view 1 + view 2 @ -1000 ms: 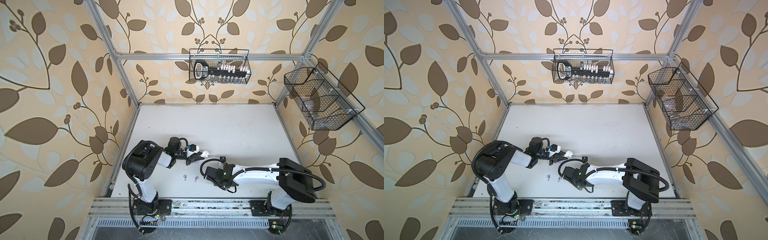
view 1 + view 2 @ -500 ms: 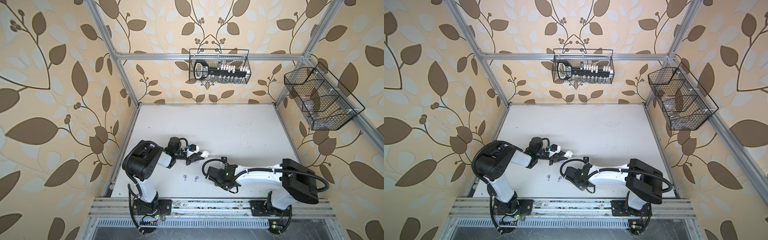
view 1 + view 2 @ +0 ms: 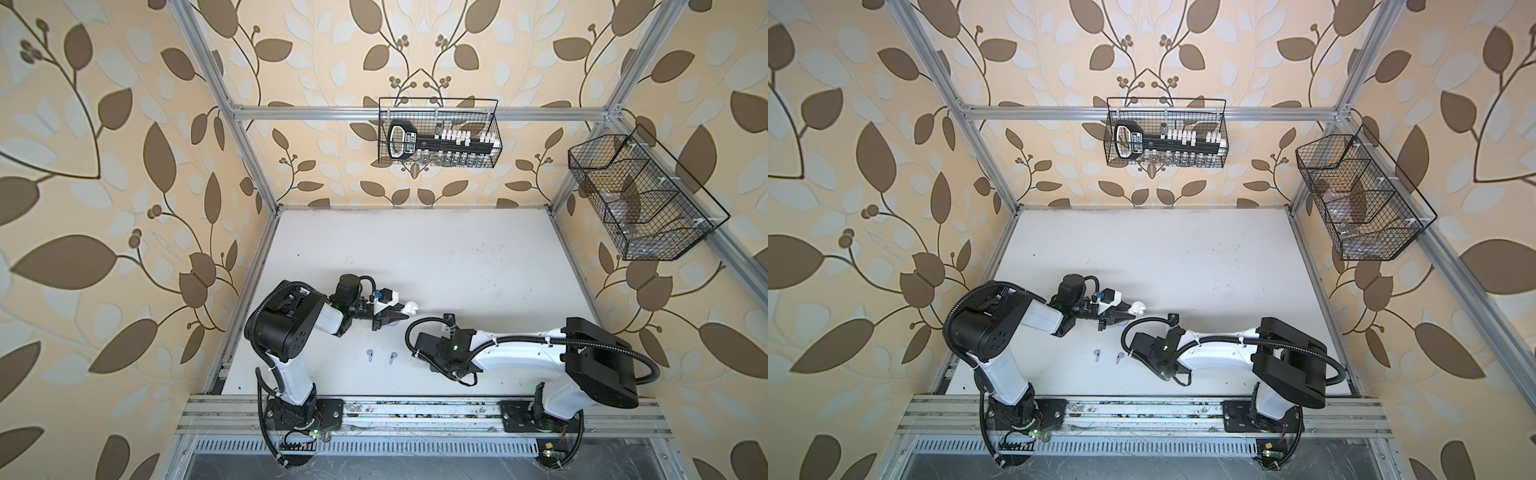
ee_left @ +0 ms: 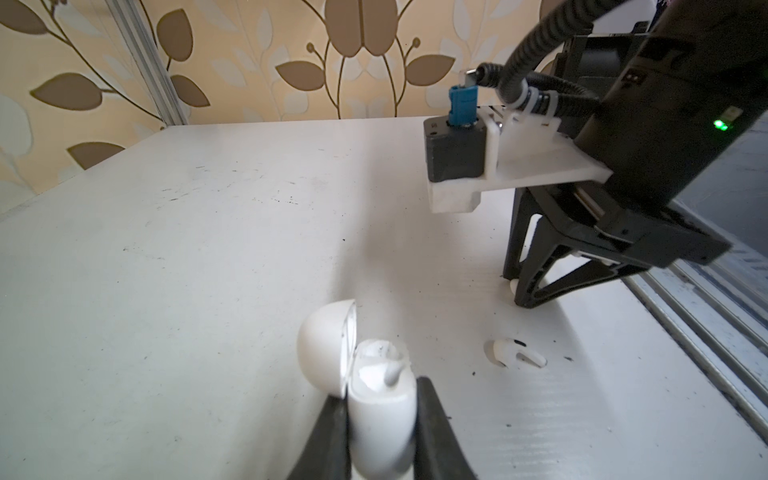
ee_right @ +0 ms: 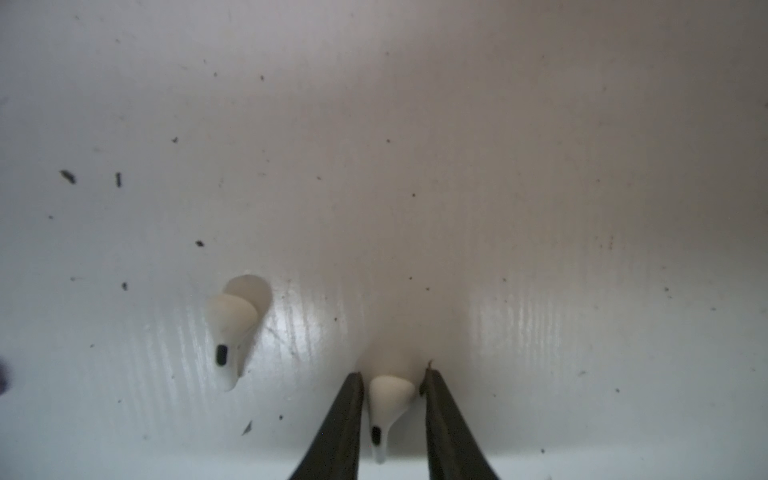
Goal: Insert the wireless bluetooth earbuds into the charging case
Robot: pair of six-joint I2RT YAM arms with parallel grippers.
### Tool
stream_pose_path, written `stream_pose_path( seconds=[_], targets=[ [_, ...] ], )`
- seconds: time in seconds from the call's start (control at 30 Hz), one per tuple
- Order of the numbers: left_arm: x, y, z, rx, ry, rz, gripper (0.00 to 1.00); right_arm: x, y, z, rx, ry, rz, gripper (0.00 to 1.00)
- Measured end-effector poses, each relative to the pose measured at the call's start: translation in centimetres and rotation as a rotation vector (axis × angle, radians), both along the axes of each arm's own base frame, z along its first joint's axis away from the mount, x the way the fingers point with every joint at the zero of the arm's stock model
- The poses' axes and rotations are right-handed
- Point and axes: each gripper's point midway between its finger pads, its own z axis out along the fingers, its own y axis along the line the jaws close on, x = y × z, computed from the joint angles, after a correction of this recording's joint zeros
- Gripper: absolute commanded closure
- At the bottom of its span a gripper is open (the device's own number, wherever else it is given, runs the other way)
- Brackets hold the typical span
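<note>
While the left gripper [image 4: 380, 409] is clamped tight on the lower half of the white charging case [image 4: 380, 436], whose domed lid [image 4: 322, 353] stands swung open, the right gripper [image 5: 392, 375] stands tips-down on the table [image 3: 415, 249] close by. Its jaws are only narrowly parted and straddle a white earbud [image 5: 388, 399] lying flat on the surface. One finger [image 5: 340, 424] is almost against the earbud and a sliver of table shows before the other, so nothing is gripped. A second white earbud [image 5: 237, 328] lies loose just beside those fingers; the left wrist view shows it on the table between the right gripper and the held case. The case is held clear of the table. In both top views a pale lavender earbud [image 3: 369, 354] and a second lavender earbud [image 3: 393, 356] lie side by side, apart from both grippers, nearer the front rail and between the two arms
</note>
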Motion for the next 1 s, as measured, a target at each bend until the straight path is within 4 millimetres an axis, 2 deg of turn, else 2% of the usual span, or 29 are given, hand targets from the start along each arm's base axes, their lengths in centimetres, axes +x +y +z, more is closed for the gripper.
stream_pose_path(
  seconds=[1.0],
  targets=[
    [0.0, 0.0, 0.0, 0.0, 0.0, 0.0, 1.0, 0.18, 0.2, -0.05, 0.0, 0.001, 0.016, 0.78]
  ],
)
